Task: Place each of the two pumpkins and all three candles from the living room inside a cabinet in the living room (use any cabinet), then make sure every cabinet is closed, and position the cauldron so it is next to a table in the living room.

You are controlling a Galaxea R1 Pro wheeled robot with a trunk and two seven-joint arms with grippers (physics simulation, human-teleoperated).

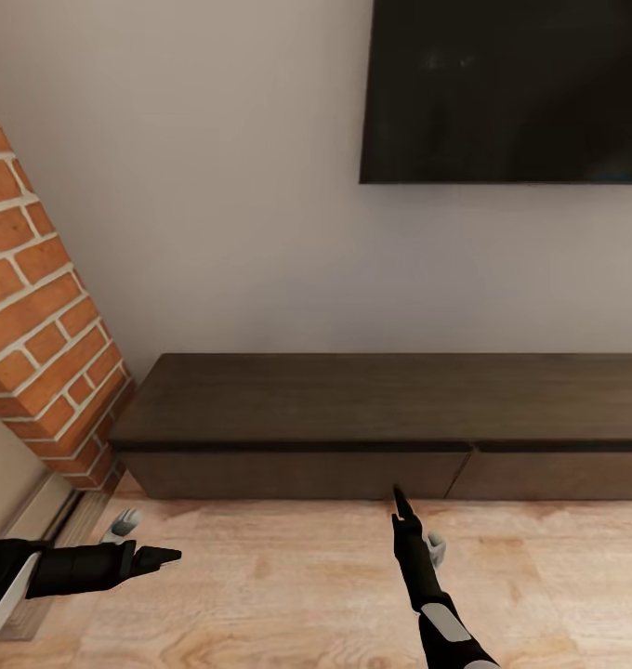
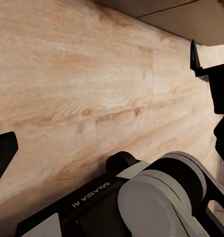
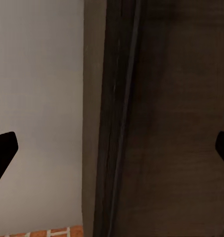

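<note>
The long dark brown cabinet stands against the wall, its top bare and both visible drawer fronts pushed in. My right gripper points at the left drawer front near the seam between the drawers, a short way off it and open. The right wrist view has the cabinet's front edge close up between the spread fingertips. Low at the left, my left gripper hovers over the floor, open and pointing toward the right arm. The pumpkins, candles, cauldron and table are out of view.
A brick pillar juts out at the cabinet's left end. A black TV hangs on the pale wall above. Light wood floor runs in front of the cabinet. The left wrist view shows the right forearm over that floor.
</note>
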